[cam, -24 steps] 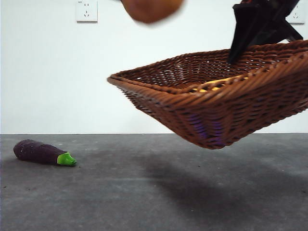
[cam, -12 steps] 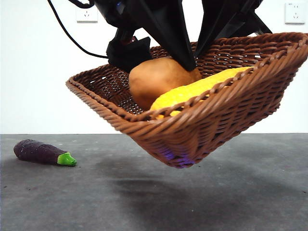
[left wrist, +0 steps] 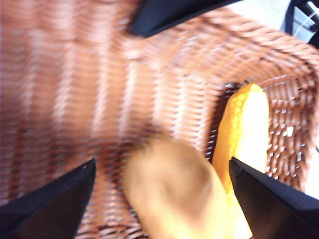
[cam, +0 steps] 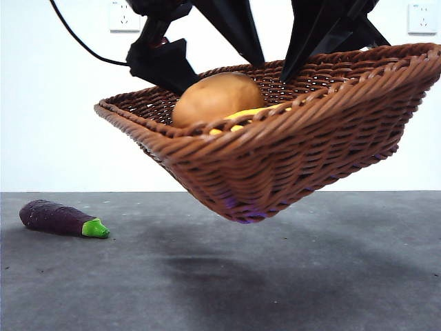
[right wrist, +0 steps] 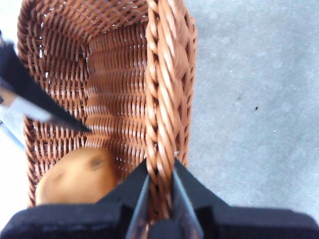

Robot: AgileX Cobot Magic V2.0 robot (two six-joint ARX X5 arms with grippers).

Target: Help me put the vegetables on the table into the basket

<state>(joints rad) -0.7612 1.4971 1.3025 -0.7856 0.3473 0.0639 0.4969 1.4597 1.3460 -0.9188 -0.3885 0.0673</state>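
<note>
The brown wicker basket [cam: 296, 152] hangs tilted above the table [cam: 220, 276], with my right gripper [right wrist: 160, 167] shut on its braided rim [right wrist: 162, 99]; the same gripper [cam: 289, 72] enters the front view from the top. Inside the basket lie the orange-brown potato [cam: 215, 96] and the yellow corn [cam: 241, 116], side by side. My left gripper [left wrist: 162, 162] hovers just above the potato [left wrist: 174, 194] with its jaws wide open, next to the corn [left wrist: 244, 144]. The purple eggplant [cam: 58, 218] with its green cap lies on the table at the far left.
The potato [right wrist: 75, 177] rests near the basket corner under my right wrist, and one jaw of the left gripper reaches into that view. Behind the table is a white wall with sockets [cam: 124, 15].
The potato came down from above the basket in my left gripper and was let go inside it. That gripper has risen slightly. The basket shifted left and tilted.
</note>
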